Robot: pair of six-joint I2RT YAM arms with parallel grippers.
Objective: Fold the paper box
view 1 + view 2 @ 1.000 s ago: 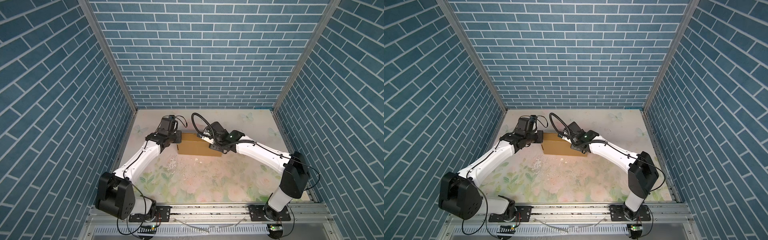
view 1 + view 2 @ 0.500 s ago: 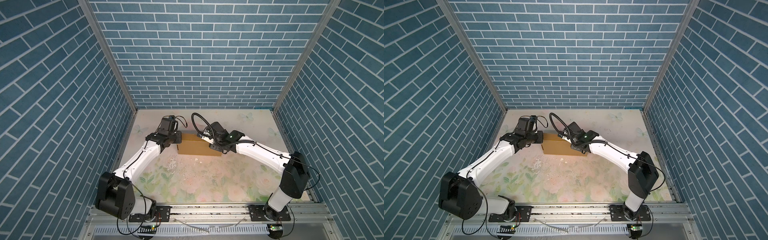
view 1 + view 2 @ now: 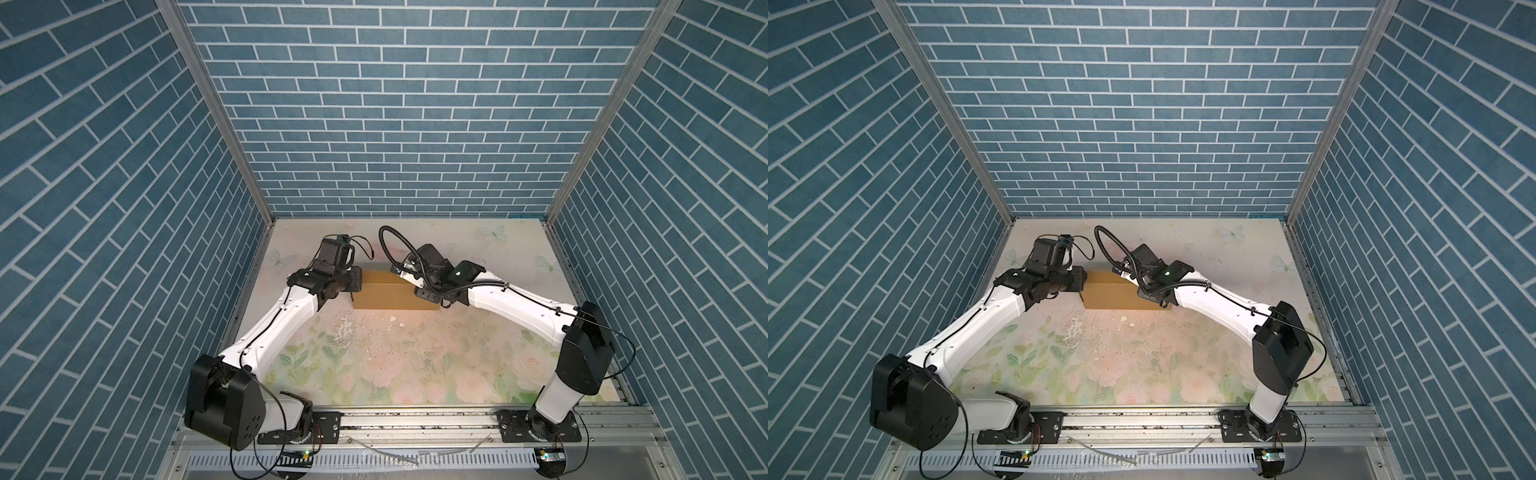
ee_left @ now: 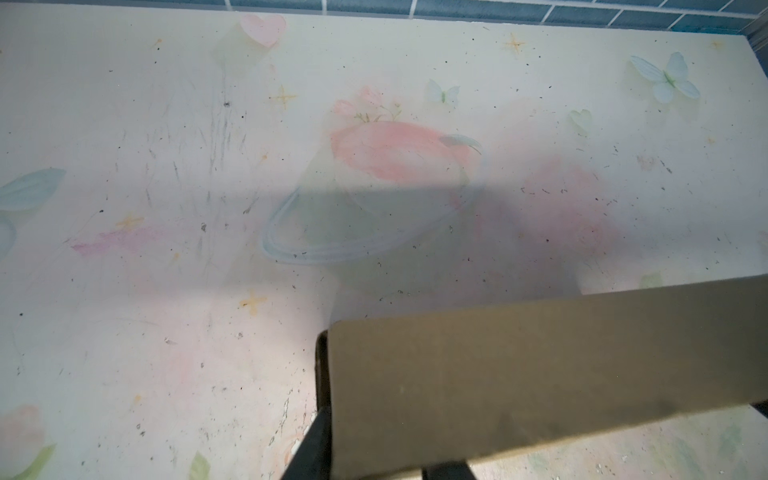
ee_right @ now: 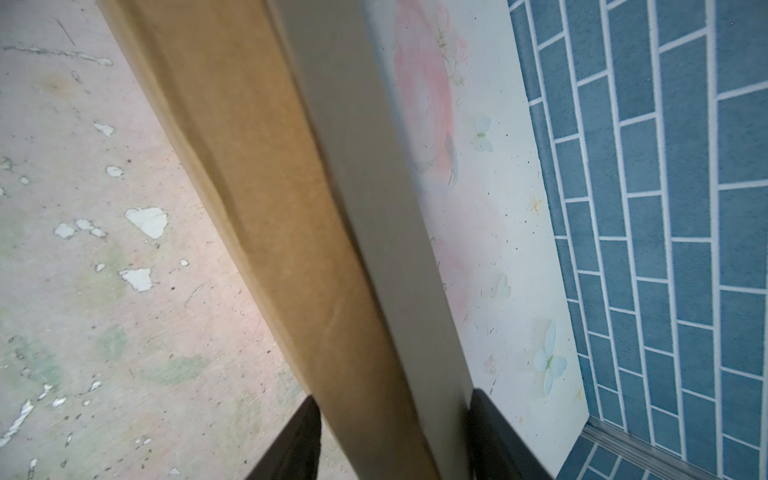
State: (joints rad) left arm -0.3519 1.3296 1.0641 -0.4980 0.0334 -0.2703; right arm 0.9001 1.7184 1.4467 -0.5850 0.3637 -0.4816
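1. Compared with a second ago, almost nothing has moved. In both top views my arms and the paper box [image 3: 390, 297] sit where they sat.
2. The box is held up over the table [image 3: 415, 365] just below the frame's centre, between my two grippers. It is already a closed, shallow block with no flaps spread out.
3. My right gripper [image 5: 394, 397] is clamped on it. At the bottom of the right wrist view its jaws press the brown face and the shaded face from either side.
4. My left gripper [image 3: 356, 283] is at the box's left end. Cardboard covers the lower right of the left wrist view, and those jaws stand partly open.
5. I judge the folding nearly done. What is left is probably seating the last tabs, which I cannot see, and letting go.
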